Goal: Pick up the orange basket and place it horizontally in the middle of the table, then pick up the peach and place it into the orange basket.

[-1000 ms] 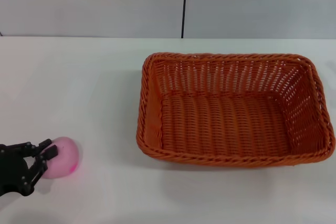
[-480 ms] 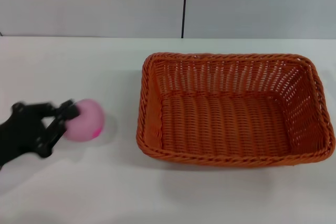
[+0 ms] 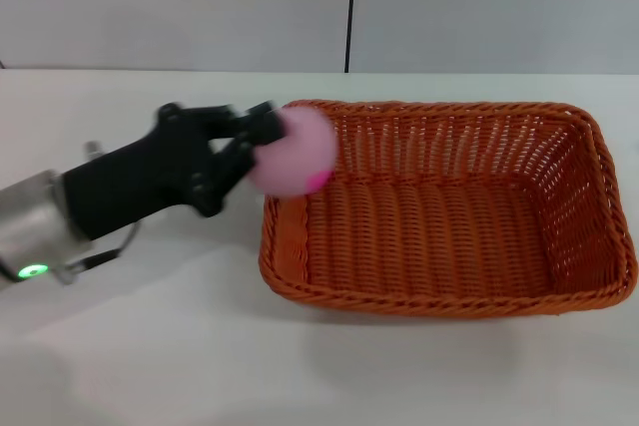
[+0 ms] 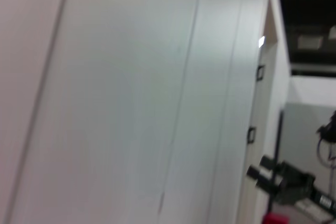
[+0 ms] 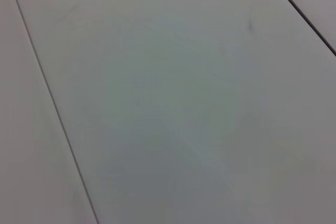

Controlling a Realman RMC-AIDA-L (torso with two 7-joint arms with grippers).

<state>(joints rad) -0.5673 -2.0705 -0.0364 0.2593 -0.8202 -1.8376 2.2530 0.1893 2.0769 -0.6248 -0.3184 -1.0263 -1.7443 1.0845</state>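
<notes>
From the head camera, the left hand (image 3: 262, 139) reaches in from the robot's left, its black fingers (image 3: 258, 119) pinching the peach (image 3: 295, 152) by the side that faces the arm. The peach is off the desk (image 3: 150, 346) — held in the air right at the left end of the orange basket (image 3: 439, 212), overlapping the braided rim near the far left corner. Whether it is fully over the basket's inside or just above the rim cannot be told from this angle. The basket lies lengthwise across the white desk, right of centre, open side up, with its woven floor bare. Behind the black hand the arm runs back to a silver wrist section with a small green light (image 3: 33, 270), low at the picture's left edge. The right hand does not appear in this view.

The left wrist camera shows only pale wall panels with thin seams, plus a dark corner of the room with some black equipment (image 4: 286, 182) — neither fingers nor peach are visible.

The right wrist camera shows a plain pale panelled surface crossed by thin dark seams, nothing more.
</notes>
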